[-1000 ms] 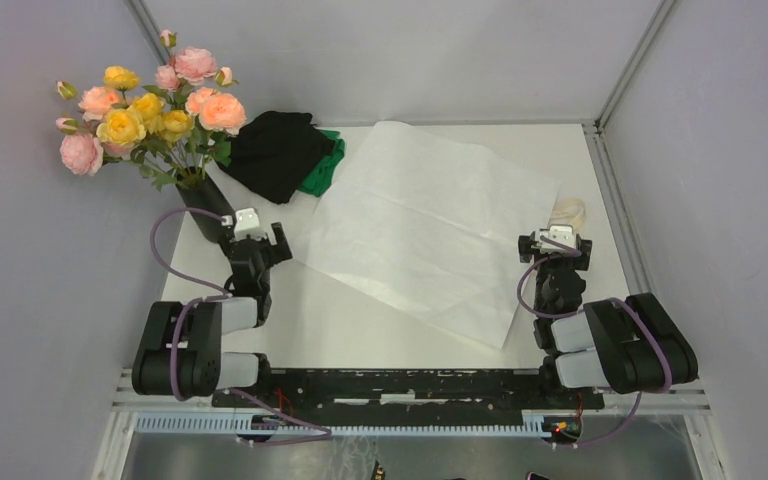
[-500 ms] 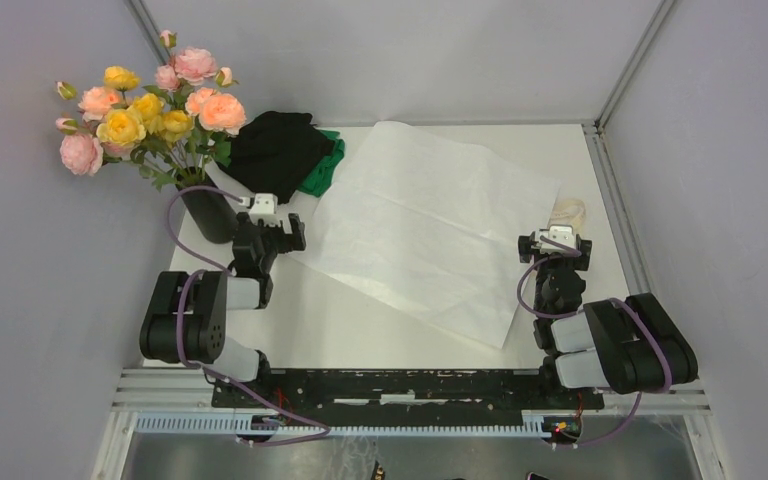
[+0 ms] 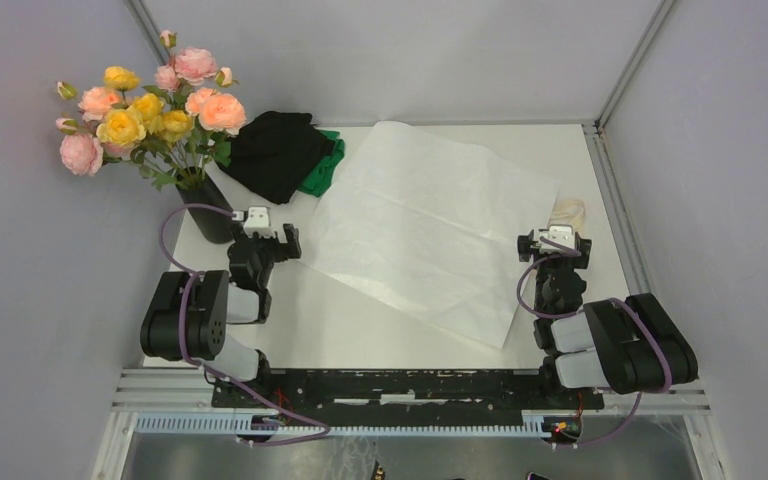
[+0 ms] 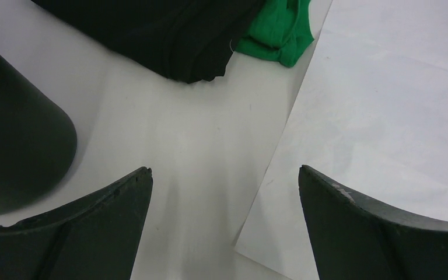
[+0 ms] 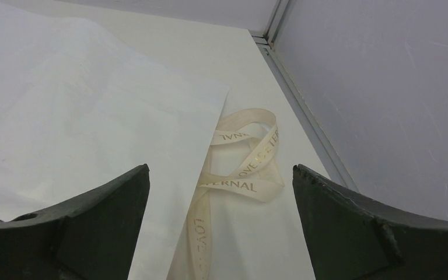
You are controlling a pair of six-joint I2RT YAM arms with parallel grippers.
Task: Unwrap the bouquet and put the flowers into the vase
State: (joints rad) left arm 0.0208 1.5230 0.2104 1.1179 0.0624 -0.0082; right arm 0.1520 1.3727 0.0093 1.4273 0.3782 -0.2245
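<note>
Flowers (image 3: 150,105) are judged settled in the vase (image 3: 210,222), so the spread, empty left gripper (image 4: 224,170) and right gripper (image 5: 221,169) are best withdrawn without nudging it.

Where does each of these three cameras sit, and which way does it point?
Top external: above and behind the bases, looking down at the table; both arms show.
Left wrist: on the left arm, looking past the open left gripper at the vase and cloth heap.
Right wrist: on the right arm, looking past the open right gripper at the ribbon.
Shared: the white paper shows in all three.
</note>
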